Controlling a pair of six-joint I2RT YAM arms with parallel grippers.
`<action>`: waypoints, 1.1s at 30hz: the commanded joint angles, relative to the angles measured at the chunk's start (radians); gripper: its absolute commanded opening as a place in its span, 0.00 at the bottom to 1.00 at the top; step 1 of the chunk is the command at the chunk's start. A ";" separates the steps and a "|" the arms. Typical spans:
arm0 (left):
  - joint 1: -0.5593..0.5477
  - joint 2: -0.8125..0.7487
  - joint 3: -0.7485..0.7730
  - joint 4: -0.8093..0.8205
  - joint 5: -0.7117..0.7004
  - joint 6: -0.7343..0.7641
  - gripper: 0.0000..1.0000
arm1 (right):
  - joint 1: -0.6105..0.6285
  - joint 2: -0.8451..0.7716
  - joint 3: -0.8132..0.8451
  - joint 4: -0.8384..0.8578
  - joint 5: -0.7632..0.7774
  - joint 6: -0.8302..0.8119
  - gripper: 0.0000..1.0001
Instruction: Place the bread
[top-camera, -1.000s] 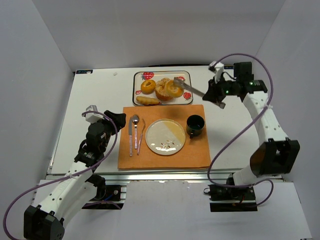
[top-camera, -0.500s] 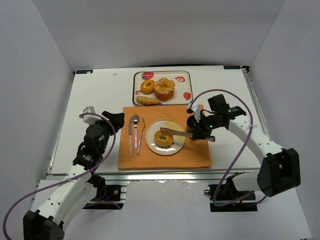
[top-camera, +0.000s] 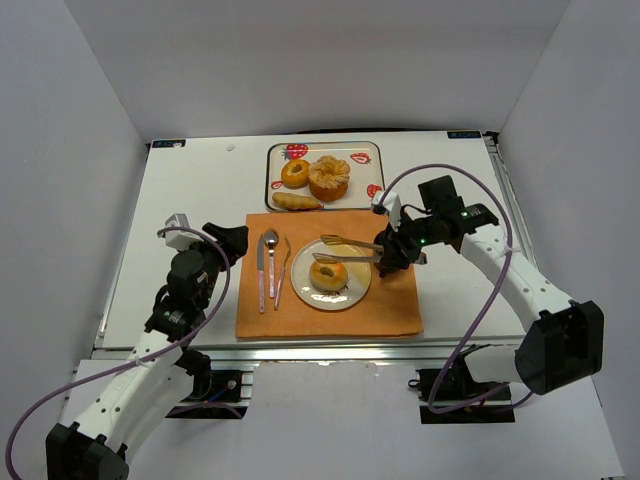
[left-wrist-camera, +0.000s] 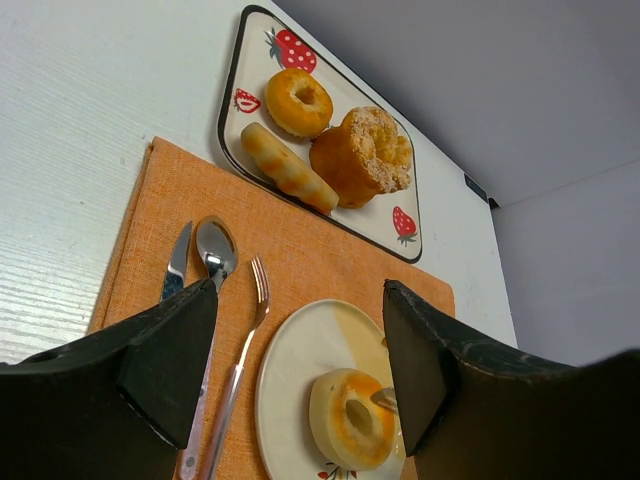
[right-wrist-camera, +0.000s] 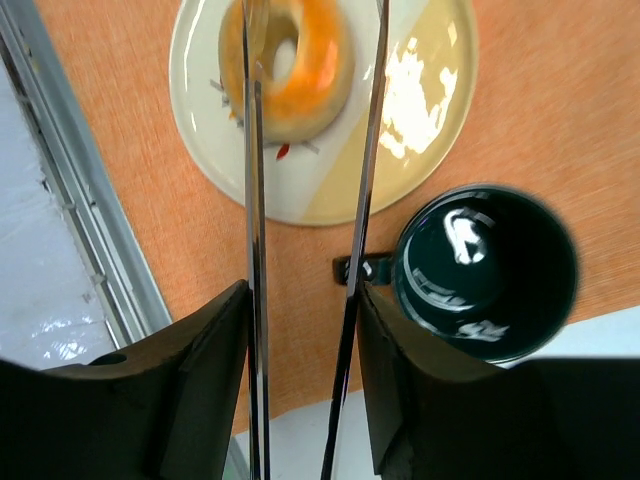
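Note:
A glazed ring of bread (top-camera: 328, 273) lies on the cream plate (top-camera: 354, 262) on the orange placemat; it also shows in the left wrist view (left-wrist-camera: 352, 416) and the right wrist view (right-wrist-camera: 292, 60). My right gripper (top-camera: 392, 248) (right-wrist-camera: 303, 295) is shut on metal tongs (top-camera: 348, 249) (right-wrist-camera: 255, 200). The tongs' arms are spread, one over the bread and one beside it. My left gripper (top-camera: 225, 240) (left-wrist-camera: 300, 300) is open and empty, left of the placemat, looking toward the plate (left-wrist-camera: 300, 350).
A strawberry tray (top-camera: 372, 150) at the back holds a ring, a round bun and a long roll (left-wrist-camera: 290, 170). A knife (top-camera: 261, 270), spoon (top-camera: 271, 255) and fork (top-camera: 283, 270) lie left of the plate. A dark green mug (right-wrist-camera: 487, 270) stands right of it.
The right arm carried the bread from the tray to the plate. The tongs, closed on it half a second ago, have now spread apart, and the bread rests on the plate. The left arm stayed still.

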 joint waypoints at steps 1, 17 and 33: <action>0.003 -0.015 -0.005 -0.002 -0.010 -0.002 0.76 | 0.002 -0.029 0.100 0.017 -0.043 -0.006 0.50; 0.003 -0.026 0.015 -0.016 -0.008 0.007 0.73 | 0.202 0.451 0.635 0.184 0.363 0.025 0.21; 0.003 -0.060 -0.025 -0.034 -0.030 0.012 0.74 | 0.301 0.801 0.951 0.173 0.660 -0.204 0.40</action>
